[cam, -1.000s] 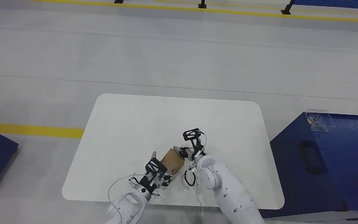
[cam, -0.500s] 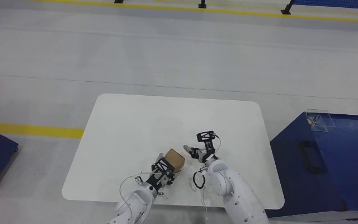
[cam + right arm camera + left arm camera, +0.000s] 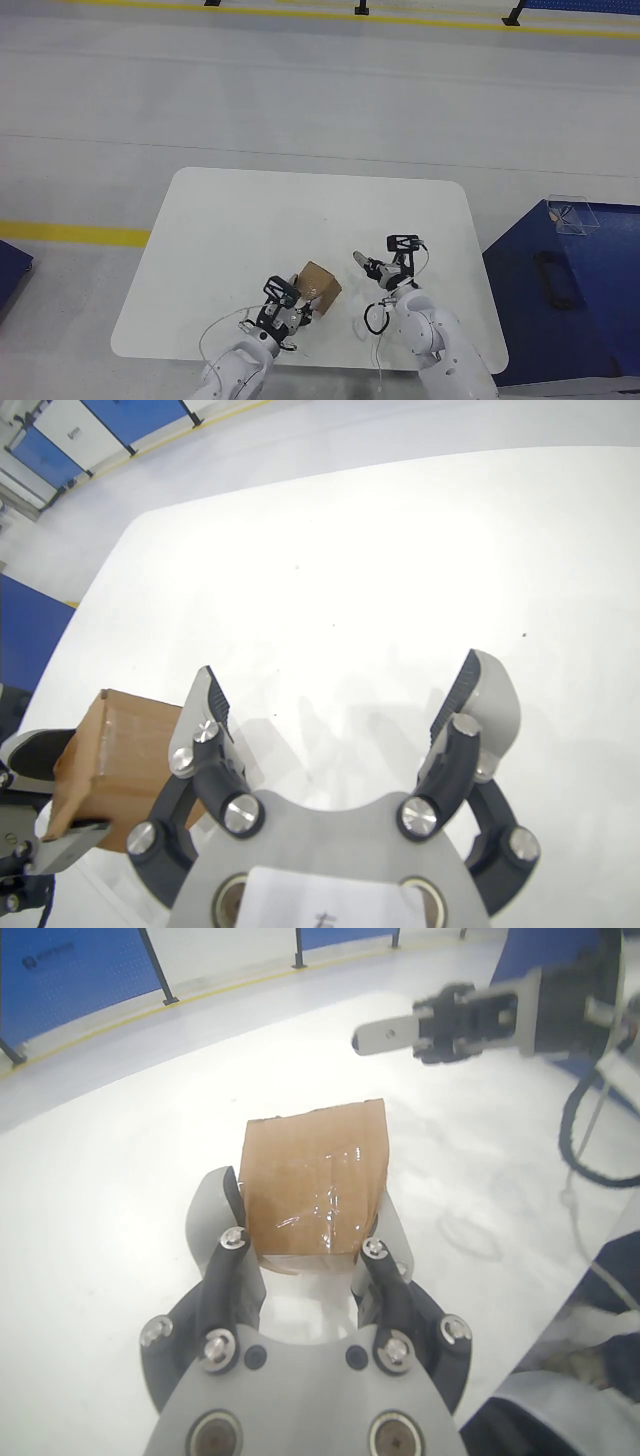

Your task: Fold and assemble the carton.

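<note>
A small brown carton [image 3: 318, 284] with clear tape across its top lies near the front edge of the white table [image 3: 250, 220]. In the left wrist view the carton [image 3: 314, 1188] sits between the fingers of my left gripper [image 3: 307, 1200], which is shut on its near end. My right gripper [image 3: 372, 265] stands to the right of the carton, apart from it. Its fingers are spread wide in the right wrist view, where the right gripper [image 3: 345, 690] holds nothing and the carton [image 3: 120, 745] shows off to one side.
A blue cabinet [image 3: 570, 290] stands off the table's right edge with a clear container [image 3: 572, 214] on it. The far and left parts of the table are bare. Yellow floor lines run beyond the table.
The right gripper has pulled away to the right, off the carton. The left gripper has closed its fingers and shifted the carton slightly rightward, turning it.
</note>
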`<action>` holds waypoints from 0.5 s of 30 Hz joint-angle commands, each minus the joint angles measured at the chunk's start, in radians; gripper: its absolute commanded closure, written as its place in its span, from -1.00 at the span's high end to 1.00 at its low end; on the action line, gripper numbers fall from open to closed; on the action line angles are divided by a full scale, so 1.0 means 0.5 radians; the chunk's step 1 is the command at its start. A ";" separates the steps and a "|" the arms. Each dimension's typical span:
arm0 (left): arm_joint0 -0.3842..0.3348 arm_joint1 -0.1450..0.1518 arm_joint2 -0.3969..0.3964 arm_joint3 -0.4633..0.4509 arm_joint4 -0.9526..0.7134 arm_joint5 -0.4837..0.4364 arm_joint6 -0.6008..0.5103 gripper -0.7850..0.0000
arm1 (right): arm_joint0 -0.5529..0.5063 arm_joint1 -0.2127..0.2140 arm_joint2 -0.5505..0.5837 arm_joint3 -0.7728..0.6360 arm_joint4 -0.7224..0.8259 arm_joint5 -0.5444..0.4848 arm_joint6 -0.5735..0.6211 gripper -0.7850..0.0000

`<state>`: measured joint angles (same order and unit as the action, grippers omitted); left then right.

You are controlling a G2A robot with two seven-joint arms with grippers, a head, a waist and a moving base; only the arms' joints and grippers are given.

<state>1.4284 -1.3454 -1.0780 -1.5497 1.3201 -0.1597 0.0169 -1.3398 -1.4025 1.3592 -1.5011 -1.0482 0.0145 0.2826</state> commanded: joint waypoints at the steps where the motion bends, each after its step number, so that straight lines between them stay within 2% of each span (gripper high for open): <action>1: 0.036 -0.011 -0.060 -0.045 -0.493 0.003 -0.155 -1.00 | -0.020 0.004 0.034 -0.022 0.068 -0.019 0.014 1.00; 3: 0.058 -0.023 -0.108 -0.101 -0.897 0.043 -0.324 -1.00 | -0.025 0.008 0.051 -0.029 0.105 -0.030 0.056 1.00; 4: 0.065 -0.026 -0.138 -0.104 -1.104 0.083 -0.453 -0.94 | -0.021 0.009 0.050 -0.027 0.119 -0.035 0.083 1.00; 5: 0.054 -0.028 -0.171 -0.117 -1.272 0.127 -0.563 -0.40 | -0.016 0.009 0.046 -0.022 0.128 -0.038 0.104 1.00; 6: 0.047 -0.027 -0.197 -0.119 -1.345 0.168 -0.631 0.69 | -0.014 0.009 0.043 -0.020 0.129 -0.039 0.111 1.00; 7: 0.048 -0.027 -0.213 -0.110 -1.405 0.229 -0.689 1.00 | -0.014 0.009 0.043 -0.020 0.129 -0.039 0.111 1.00; 11: 0.037 -0.026 -0.242 -0.100 -1.580 0.411 -0.898 1.00 | -0.014 0.009 0.043 -0.020 0.129 -0.039 0.111 1.00; 15: 0.047 -0.015 -0.272 -0.145 -1.429 0.570 -0.850 1.00 | -0.014 0.009 0.043 -0.020 0.129 -0.039 0.111 1.00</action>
<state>1.4479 -1.3536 -1.2112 -1.6104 0.5739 0.1082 -0.4278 -1.3469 -1.3979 1.3808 -1.5110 -0.9836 -0.0051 0.3383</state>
